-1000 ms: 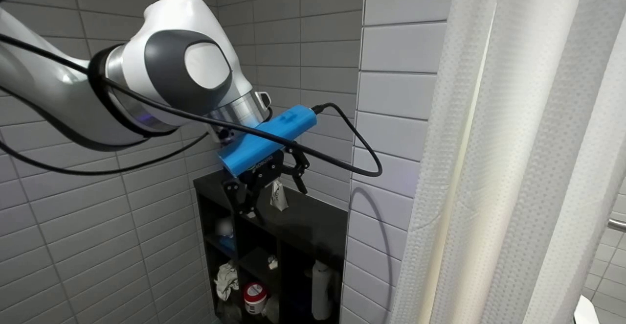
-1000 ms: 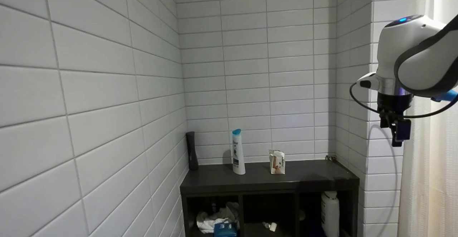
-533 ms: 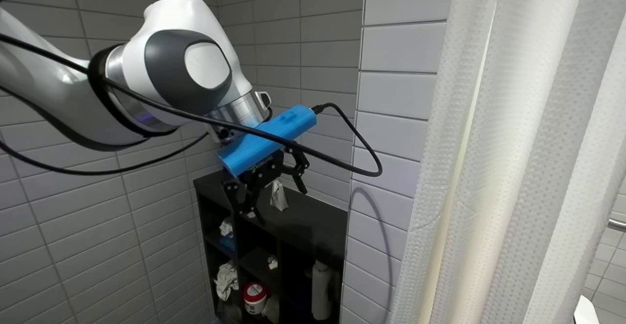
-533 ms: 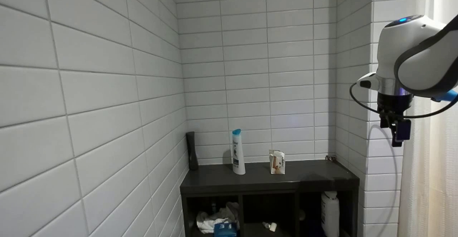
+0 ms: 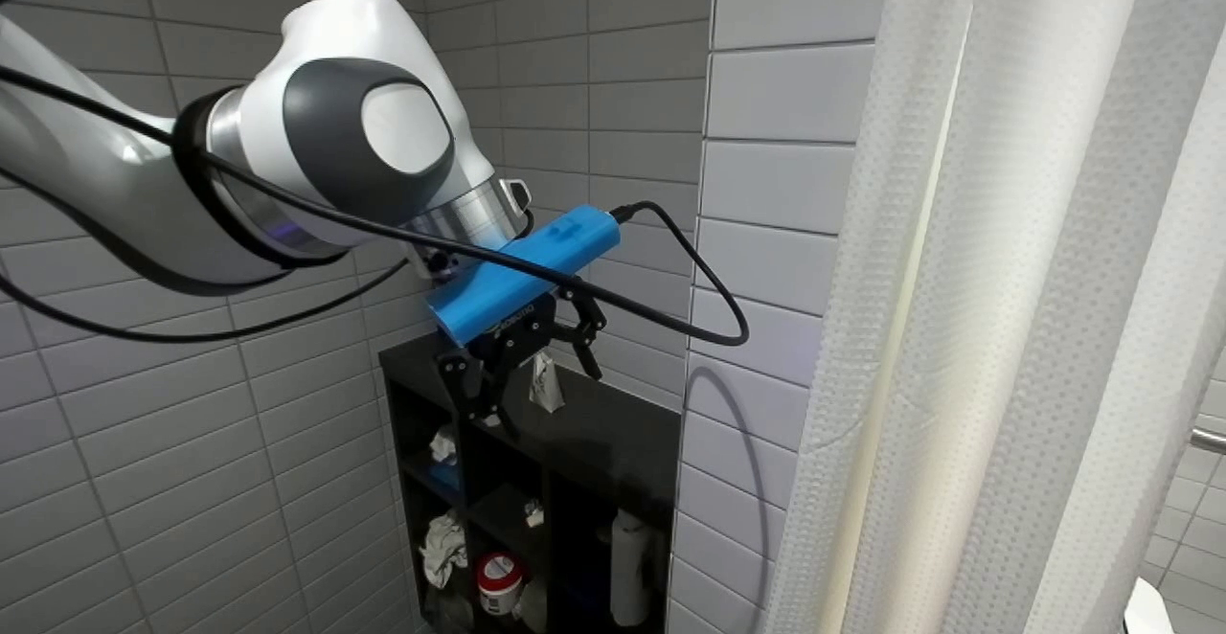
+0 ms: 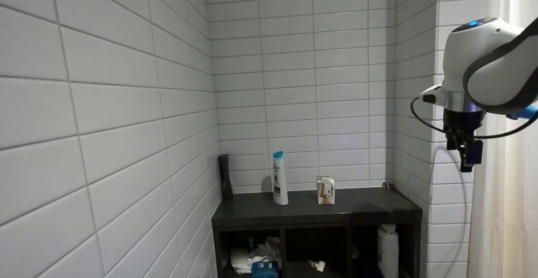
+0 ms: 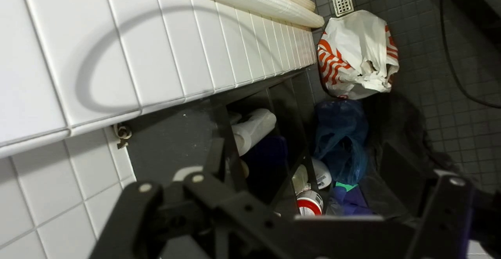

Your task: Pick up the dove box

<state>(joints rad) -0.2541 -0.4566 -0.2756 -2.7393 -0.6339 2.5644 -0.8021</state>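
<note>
One dove box (image 6: 326, 191), standing upright on the dark worktop (image 6: 250, 209), a touch right of the middle. It's got three neighbours up top: one blue-capped bottle (image 6: 280, 185) to its left, one dark waisted thing (image 6: 226, 179) (can't tell what) in the far left corner, and one small knotted thing (image 6: 388, 185) way over in the far right corner. Underneath I count three openings (image 6: 313, 244) in the upper row: crumpled cloth (image 6: 271, 248) plus a blue packet (image 6: 265, 269) on the left, a little white thing (image 6: 320, 266) in the middle, a white bottle (image 6: 387, 248) on the right. Wrist view adds one red-striped bag (image 7: 354, 51) and one blue bag (image 7: 342, 133) on the floor (image 7: 419, 55).

Room-wise, the box sits back from the near edge and a bit off the far wall (image 6: 290, 72), and the gap on its right is bigger than the one to the blue-capped bottle. The left wall (image 6: 126, 118) and right wall (image 6: 415, 110) hem in both ends, so the open side is the near one.

The arm (image 5: 359, 117) has its wrist pointing down, and the pincer (image 5: 552, 400) hangs off to the right, higher than the worktop and well apart from the box, jaws spread wide. In an exterior view the box shows through the gap between them, but it's way behind. A black cable (image 5: 623, 303) loops out to the right.
</note>
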